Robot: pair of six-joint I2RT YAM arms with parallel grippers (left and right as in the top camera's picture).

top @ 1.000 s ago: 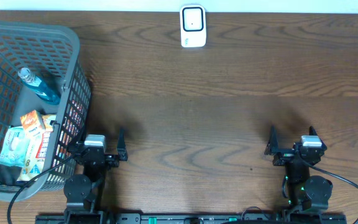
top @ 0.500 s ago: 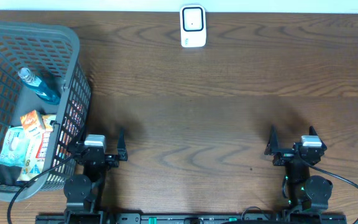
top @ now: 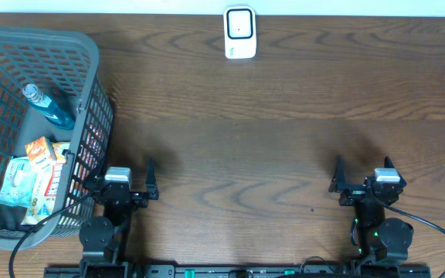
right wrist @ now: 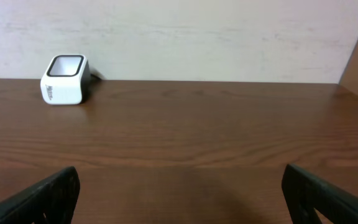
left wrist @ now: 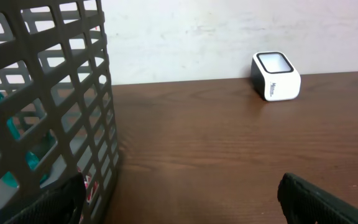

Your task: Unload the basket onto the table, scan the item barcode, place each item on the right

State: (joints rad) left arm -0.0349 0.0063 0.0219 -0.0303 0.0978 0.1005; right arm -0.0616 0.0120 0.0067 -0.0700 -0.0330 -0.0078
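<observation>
Since both sets of jaws are spread wide with nothing held, the task is judged not yet begun. The left gripper (top: 120, 174) and right gripper (top: 363, 166) are seen low in the overhead frame. The items, a blue bottle (top: 49, 106) and small cartons (top: 43, 154), are kept inside the grey mesh basket (top: 91, 46) at the left, its wall just beside the left gripper. Picking and presenting to the barcode scanner (top: 239, 32), upper centre, remain to be done. Bare wooden table (top: 284, 139) is offered between.

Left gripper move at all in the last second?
No. In the overhead view the left gripper sits at the same spot beside the basket, by its near right corner, jaws open.
</observation>
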